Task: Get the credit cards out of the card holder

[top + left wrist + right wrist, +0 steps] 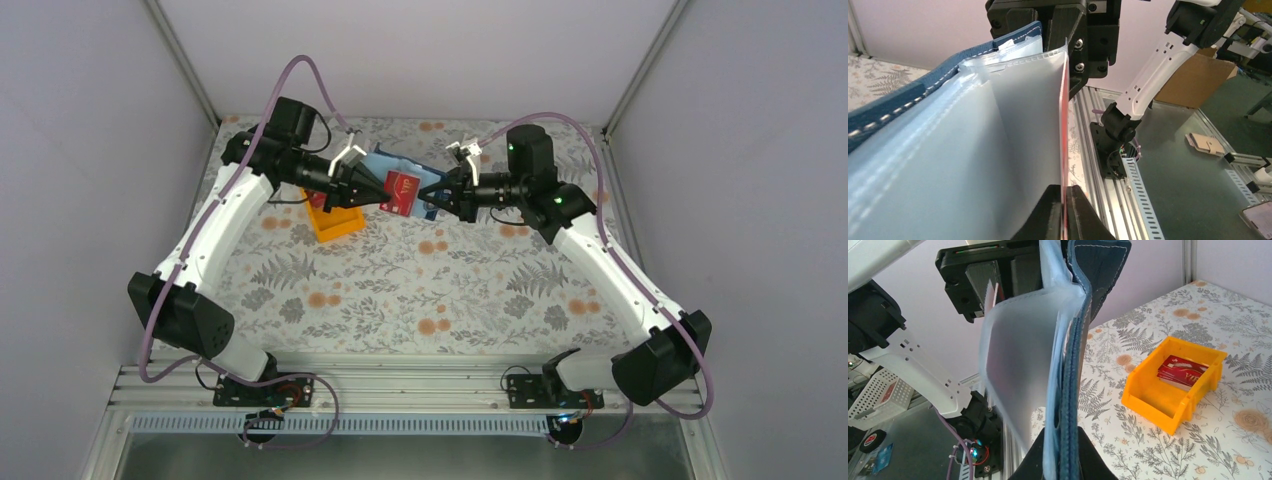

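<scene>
You are pinching the card (1064, 130) edge-on in the left gripper (1064, 207), jaws shut on it. The right gripper (1062, 452) is clamping shut on the blue edge of the wallet (1075, 355), aloft between the arms. The card is looking stiff, light and slick, and the sleeves (973, 165) floppy, so you are best gripping its rim.

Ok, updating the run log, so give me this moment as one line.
left hand: shut on credit card | right hand: shut on card holder | orange tray: red cards inside
</scene>
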